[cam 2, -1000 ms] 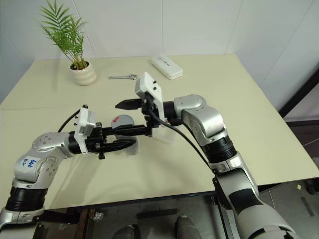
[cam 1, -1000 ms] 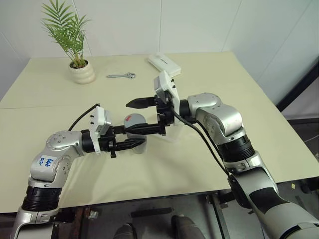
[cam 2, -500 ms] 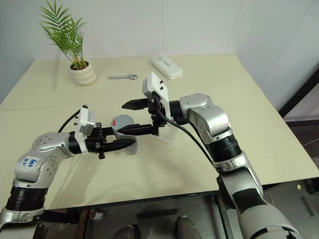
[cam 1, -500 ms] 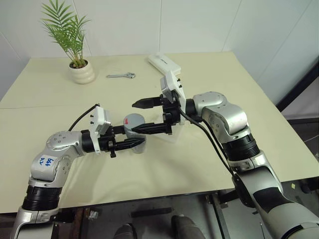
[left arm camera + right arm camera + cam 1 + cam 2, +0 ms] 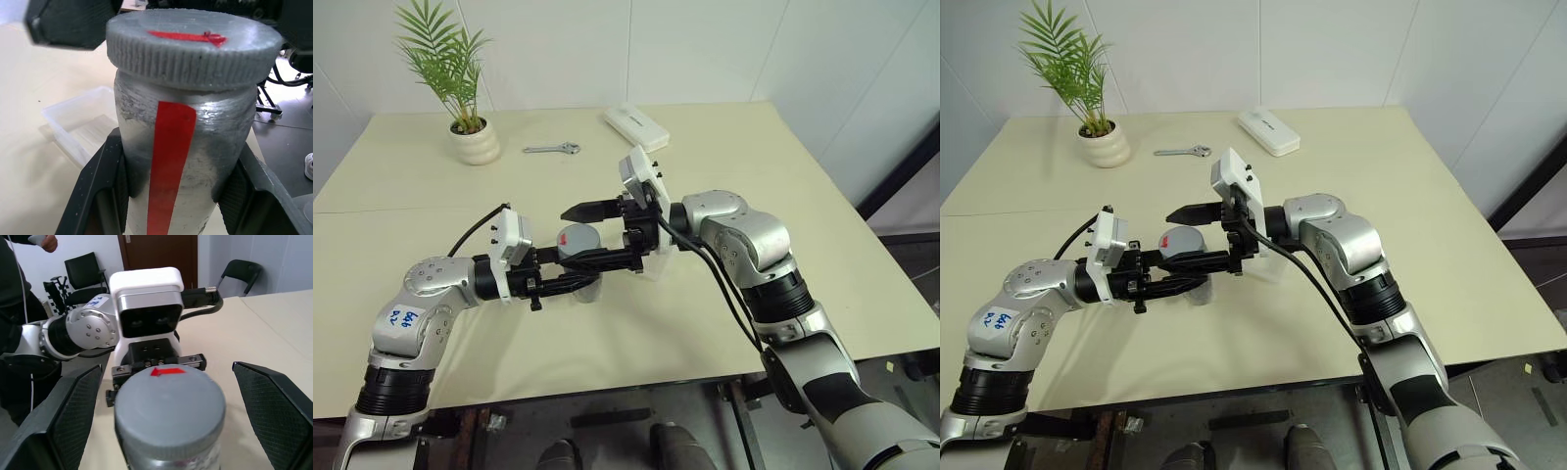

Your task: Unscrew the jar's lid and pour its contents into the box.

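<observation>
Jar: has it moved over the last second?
No. The jar keeps its place against the wrench on the table behind it, still clamped in the left gripper.

Bright even indoor light, soft shadows on the table (image 5: pixel 724 157), wrist views' near edges blurred

Lid (image 5: pixel 168 399) sits between the right tool's (image 5: pixel 168 431) spread fingers.

Head pair looks down over the table (image 5: pixel 724 323); both wrist cameras closely share the jar (image 5: pixel 181 161).
</observation>
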You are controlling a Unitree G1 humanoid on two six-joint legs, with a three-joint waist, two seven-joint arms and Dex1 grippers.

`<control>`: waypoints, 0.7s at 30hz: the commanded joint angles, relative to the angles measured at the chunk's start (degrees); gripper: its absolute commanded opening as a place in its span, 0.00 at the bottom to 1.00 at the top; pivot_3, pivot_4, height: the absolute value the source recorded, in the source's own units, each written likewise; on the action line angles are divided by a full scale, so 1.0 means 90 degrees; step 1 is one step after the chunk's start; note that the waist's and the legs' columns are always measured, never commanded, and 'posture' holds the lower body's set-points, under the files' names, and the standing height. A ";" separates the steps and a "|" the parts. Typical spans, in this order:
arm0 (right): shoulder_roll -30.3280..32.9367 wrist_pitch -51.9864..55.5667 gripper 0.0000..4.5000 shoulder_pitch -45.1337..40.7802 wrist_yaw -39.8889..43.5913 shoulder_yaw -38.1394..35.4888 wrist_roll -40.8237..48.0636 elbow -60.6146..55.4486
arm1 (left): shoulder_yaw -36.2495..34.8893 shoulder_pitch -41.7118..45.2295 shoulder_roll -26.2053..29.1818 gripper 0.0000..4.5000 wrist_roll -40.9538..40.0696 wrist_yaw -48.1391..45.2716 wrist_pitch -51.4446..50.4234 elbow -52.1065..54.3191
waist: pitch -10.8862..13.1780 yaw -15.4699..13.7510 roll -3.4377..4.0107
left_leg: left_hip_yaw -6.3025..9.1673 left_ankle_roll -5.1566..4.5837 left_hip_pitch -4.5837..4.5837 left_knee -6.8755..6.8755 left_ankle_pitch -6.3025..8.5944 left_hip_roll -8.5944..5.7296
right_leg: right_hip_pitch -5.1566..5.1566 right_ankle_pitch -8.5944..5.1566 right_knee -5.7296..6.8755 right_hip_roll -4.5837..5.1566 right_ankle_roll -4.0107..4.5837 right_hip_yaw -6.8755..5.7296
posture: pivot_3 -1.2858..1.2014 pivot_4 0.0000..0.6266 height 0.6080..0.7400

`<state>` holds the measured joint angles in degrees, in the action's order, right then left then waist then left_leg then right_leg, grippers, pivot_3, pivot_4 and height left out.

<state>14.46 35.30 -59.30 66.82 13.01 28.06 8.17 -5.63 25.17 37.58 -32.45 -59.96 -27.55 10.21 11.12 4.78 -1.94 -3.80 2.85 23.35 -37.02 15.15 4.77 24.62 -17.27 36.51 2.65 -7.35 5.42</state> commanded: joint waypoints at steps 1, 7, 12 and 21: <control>-0.0050 -0.0147 1.00 -0.0056 -0.0011 -0.0111 0.0006 -0.0100 | -0.0106 0.0036 0.0070 0.42 -0.0138 -0.0022 0.0018 0.0200 | 0.0000 0.0002 0.0000 | 0.0000 0.0000 0.0000 0.0000 0.0000 0.0000 | 0.0000 0.0000 0.0000 0.0000 0.0000 0.0000 | 0.52 0.24 1.00; -0.0133 -0.0184 0.79 -0.0054 -0.0108 -0.0240 0.0085 -0.0149 | -0.0091 0.0056 0.0060 0.42 -0.0133 -0.0025 0.0015 0.0177 | 0.0000 0.0004 0.0000 | 0.0000 0.0000 0.0000 0.0001 0.0000 0.0000 | 0.0000 0.0000 0.0000 0.0000 0.0000 0.0000 | 0.52 0.24 1.00; -0.0121 -0.0132 0.57 -0.0001 -0.0139 -0.0246 0.0110 -0.0225 | -0.0076 0.0101 0.0060 0.42 -0.0137 -0.0041 0.0016 0.0136 | 0.0000 -0.0001 0.0000 | 0.0000 0.0000 0.0000 0.0000 0.0000 0.0000 | 0.0000 0.0000 0.0000 0.0000 0.0000 0.0000 | 0.52 0.24 1.00; -0.0420 0.1583 0.57 -0.0264 -0.1015 -0.1876 0.2212 -0.0554 | -0.0071 -0.0027 0.0101 0.42 -0.0133 -0.0065 0.0057 0.0176 | 0.0000 -0.0007 0.0000 | 0.0000 0.0002 0.0001 0.0002 0.0001 0.0002 | -0.0001 0.0000 -0.0003 0.0001 0.0000 0.0000 | 0.52 0.24 1.00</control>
<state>10.97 47.54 -60.50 59.37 -0.93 43.87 5.87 -5.68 24.85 37.70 -33.21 -60.18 -27.51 10.34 11.12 4.72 -1.94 -3.80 2.87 23.36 -37.01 15.16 4.79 24.61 -17.27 36.48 2.66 -7.35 5.41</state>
